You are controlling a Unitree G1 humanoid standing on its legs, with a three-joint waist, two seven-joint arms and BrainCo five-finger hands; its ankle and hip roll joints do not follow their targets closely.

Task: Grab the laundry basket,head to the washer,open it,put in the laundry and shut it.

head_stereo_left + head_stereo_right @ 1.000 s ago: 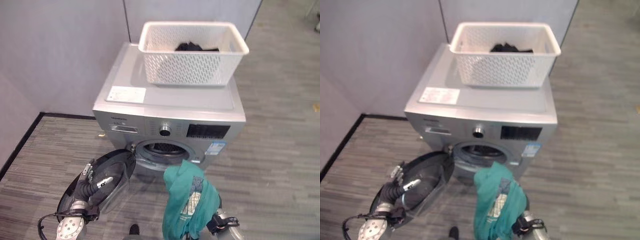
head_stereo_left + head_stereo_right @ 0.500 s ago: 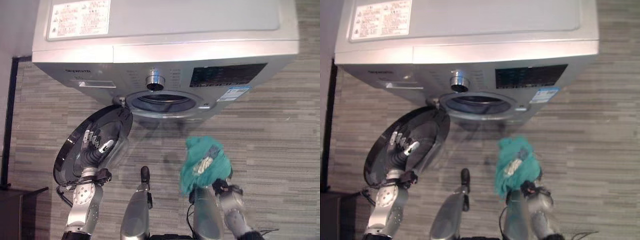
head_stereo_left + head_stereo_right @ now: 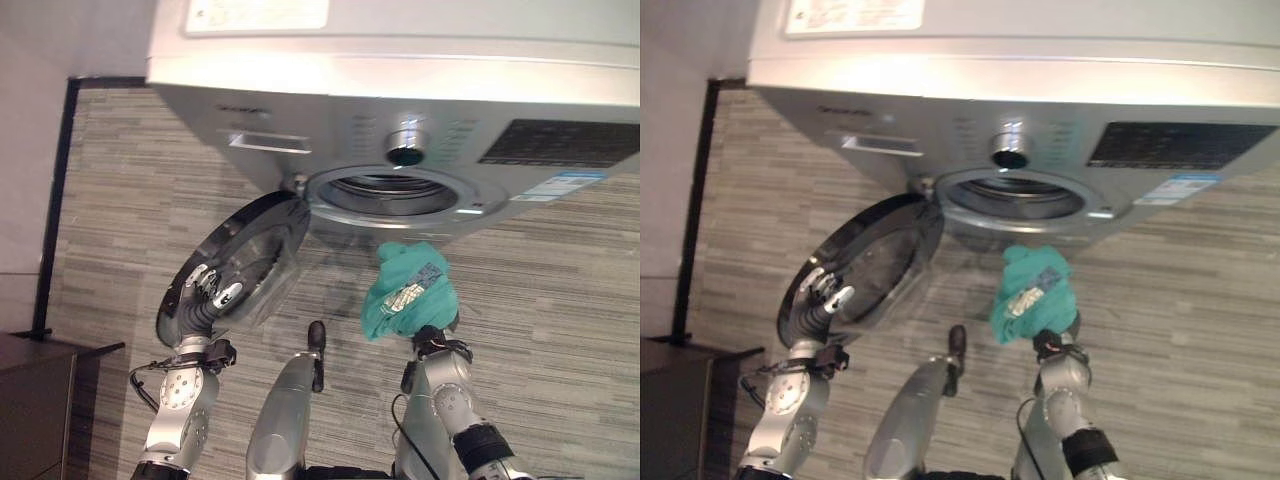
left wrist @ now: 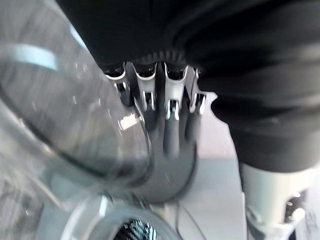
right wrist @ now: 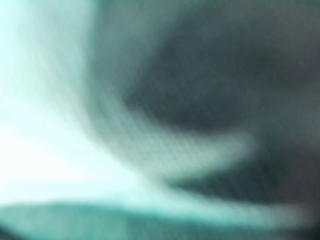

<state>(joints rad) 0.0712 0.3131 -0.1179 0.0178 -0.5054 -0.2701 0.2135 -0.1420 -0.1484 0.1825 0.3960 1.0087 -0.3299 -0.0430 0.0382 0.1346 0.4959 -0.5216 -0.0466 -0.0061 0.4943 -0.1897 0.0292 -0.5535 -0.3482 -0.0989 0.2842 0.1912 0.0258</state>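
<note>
item: washer (image 3: 400, 70), silver front-loader across the top of the frame; round door (image 3: 245, 265) swung open at centre left, drum mouth (image 3: 405, 195) exposed. opening done, i judge; loading in hand, shutting left. item: laundry, a teal garment (image 3: 408, 295), bunched, with a pale printed patch, hanging lower centre, just below the drum mouth and not yet in. left robot hand (image 3: 207, 292) rests with straight fingers against the door's glass. right robot hand carries the garment from beneath; its fingers are buried in cloth, so i cannot tell their grip.
</note>
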